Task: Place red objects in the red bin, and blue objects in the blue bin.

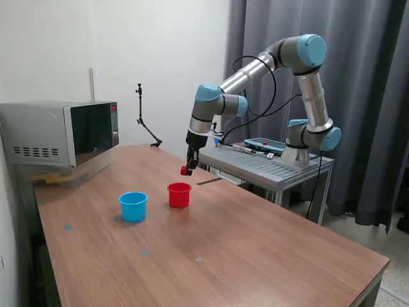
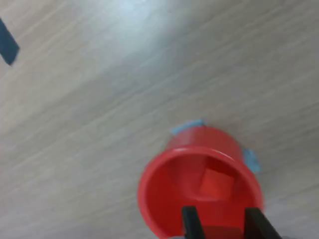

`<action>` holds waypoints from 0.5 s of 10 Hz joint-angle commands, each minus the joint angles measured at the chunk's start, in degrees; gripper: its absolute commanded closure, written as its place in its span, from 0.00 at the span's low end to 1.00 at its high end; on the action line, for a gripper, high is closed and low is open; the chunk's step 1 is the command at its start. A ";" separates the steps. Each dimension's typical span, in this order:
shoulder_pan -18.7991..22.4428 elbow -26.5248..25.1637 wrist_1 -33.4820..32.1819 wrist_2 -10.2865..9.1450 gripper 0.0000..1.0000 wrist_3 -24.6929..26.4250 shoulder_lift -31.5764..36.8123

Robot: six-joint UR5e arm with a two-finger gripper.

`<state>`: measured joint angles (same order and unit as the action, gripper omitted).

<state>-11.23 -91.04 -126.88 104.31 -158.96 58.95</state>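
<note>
The arm's two-finger gripper [image 1: 188, 167] hangs in the air above the long wooden desk [image 1: 255, 256], toward the desk's far edge, with its black fingers [image 2: 190, 224] narrowed onto a tiny plain red cube [image 1: 185, 171] pinched between the tips. In the exterior view the cube sits just above and slightly to the exterior view's right of the middle of the small round red plastic cup [image 1: 179, 195], clear of its rolled rim and not touching it. The cup stands upright on the desk near the middle of its width, closer to the far edge than the near one. The wrist view looks down into that cup [image 2: 199, 184], and a second small red cube [image 2: 215, 183] lies on its floor; the held cube is only partly visible at the picture's border between the fingertips. Small patches of light blue tape [image 2: 188, 126] show on the desk beside the cup's base. A small round light blue plastic cup [image 1: 133, 206], the same size as the red one, stands upright just beside it on the exterior view's left, apart from it. A silver microwave oven [image 1: 61, 134] rests at the desk's far left corner.
</note>
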 commanded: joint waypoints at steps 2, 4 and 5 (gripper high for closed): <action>-0.90 -1.42 1.27 -0.07 1.00 0.49 0.28; -1.07 -1.69 1.37 -0.43 1.00 0.58 0.11; -1.59 -1.34 1.28 -0.43 1.00 0.58 -0.15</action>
<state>-12.37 -92.54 -125.63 104.02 -158.42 59.06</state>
